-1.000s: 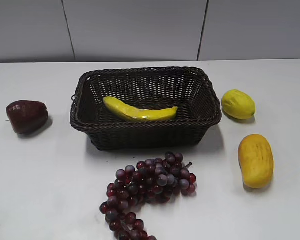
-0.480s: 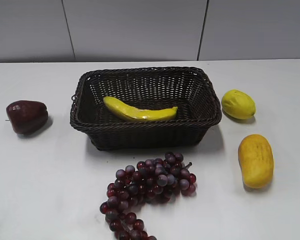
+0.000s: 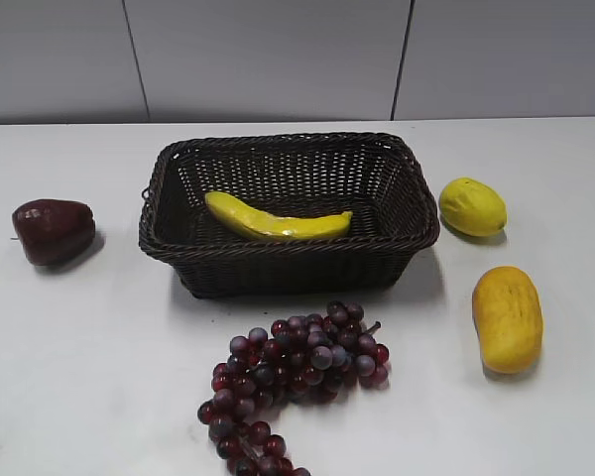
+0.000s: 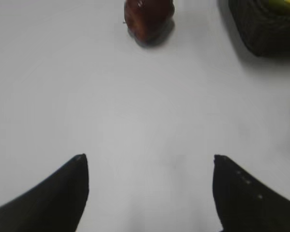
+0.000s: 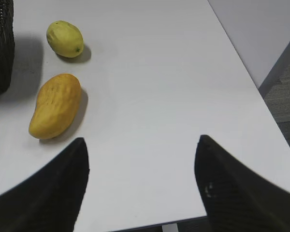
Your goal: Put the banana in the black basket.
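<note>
Hanging nearest the viewer, the left hand [image 4: 147, 193] and right hand [image 5: 141, 186] both stood wide and held nothing, each over bare surface [image 3: 99, 377] and out of the exterior view. Farther off, the banana [image 3: 276, 220] already lay inside the basket [image 3: 288, 266], its long axis running left to right across the floor, tips clear of the rim. It lay between the two hands; which was nearer could not be told. By my reading, no reach remained.
</note>
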